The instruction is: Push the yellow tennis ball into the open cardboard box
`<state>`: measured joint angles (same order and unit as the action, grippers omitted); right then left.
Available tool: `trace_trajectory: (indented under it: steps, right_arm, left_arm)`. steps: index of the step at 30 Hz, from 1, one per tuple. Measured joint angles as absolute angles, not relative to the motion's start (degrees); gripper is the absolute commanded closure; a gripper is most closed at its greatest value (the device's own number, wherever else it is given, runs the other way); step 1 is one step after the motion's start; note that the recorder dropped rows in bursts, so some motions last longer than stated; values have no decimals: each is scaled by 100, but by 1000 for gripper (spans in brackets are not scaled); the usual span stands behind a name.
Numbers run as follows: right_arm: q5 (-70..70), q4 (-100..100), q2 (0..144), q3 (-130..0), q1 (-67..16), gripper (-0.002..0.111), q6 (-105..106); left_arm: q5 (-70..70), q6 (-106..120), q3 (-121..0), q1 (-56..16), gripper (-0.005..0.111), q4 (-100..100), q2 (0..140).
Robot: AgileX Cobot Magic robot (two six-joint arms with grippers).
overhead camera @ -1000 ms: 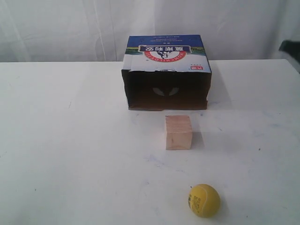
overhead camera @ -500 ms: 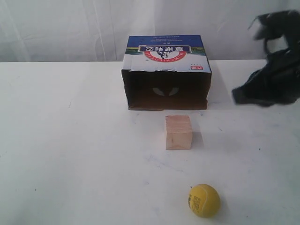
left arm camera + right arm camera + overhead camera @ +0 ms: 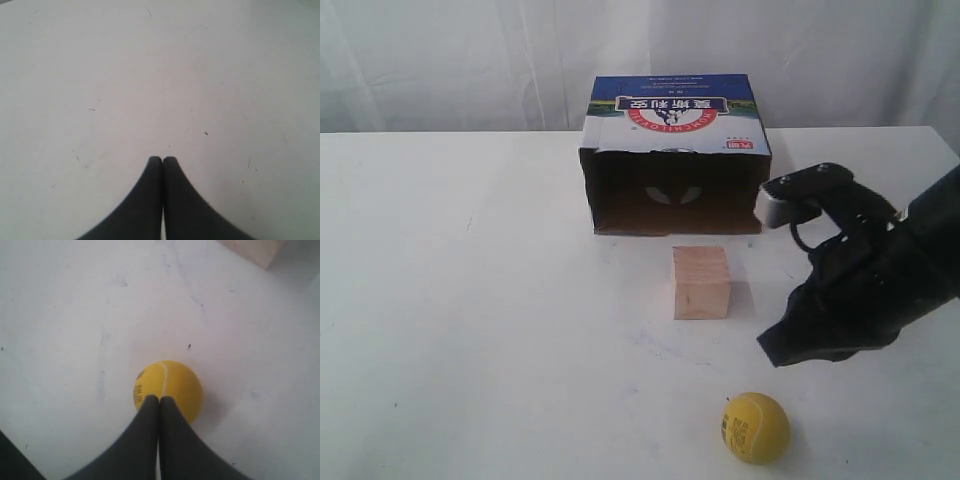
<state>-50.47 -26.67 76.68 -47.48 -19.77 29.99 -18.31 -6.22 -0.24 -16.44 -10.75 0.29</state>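
Observation:
The yellow tennis ball [image 3: 755, 427] lies near the table's front edge, in front of the pale wooden cube [image 3: 701, 283]. The open cardboard box [image 3: 675, 150] stands at the back, its dark inside facing the cube. My right gripper [image 3: 772, 352] is shut and empty, hanging just above and to the right of the ball without touching it. In the right wrist view its closed tips [image 3: 160, 399] overlap the ball [image 3: 175, 382]. My left gripper [image 3: 163, 159] is shut over bare table and is out of the exterior view.
The white table [image 3: 470, 300] stretches wide to the left of the box and cube. The cube stands directly between the ball and the box opening. A corner of the cube [image 3: 255, 247] shows in the right wrist view. A white curtain hangs behind.
My right arm has swung in from the far right and come down towards the ball. Ball, cube and box have not moved.

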Motion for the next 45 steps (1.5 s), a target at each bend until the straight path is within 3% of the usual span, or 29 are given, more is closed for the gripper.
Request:
trace_trajectory:
  steps: [7,28,40,45]
  right_arm:
    - [-5219,-2693,8009,-4748,-2381,108,2977]
    - [-5004,-2353,8877,-4748,-2403,108,2702]
    - [-5002,-3604,8877,-4842,-2403,108,3803]
    - [-4836,-1581,8610,-4860,-2403,108,2063]
  left_arm:
    - [-1831,-622,-24,-1644,107,-1075,29]
    - [-1831,-622,-24,-1644,107,-1075,29]
    - [-1831,-622,-24,-1644,107,-1075,29]
    - [-1831,-622,-24,-1644,107,-1075,29]
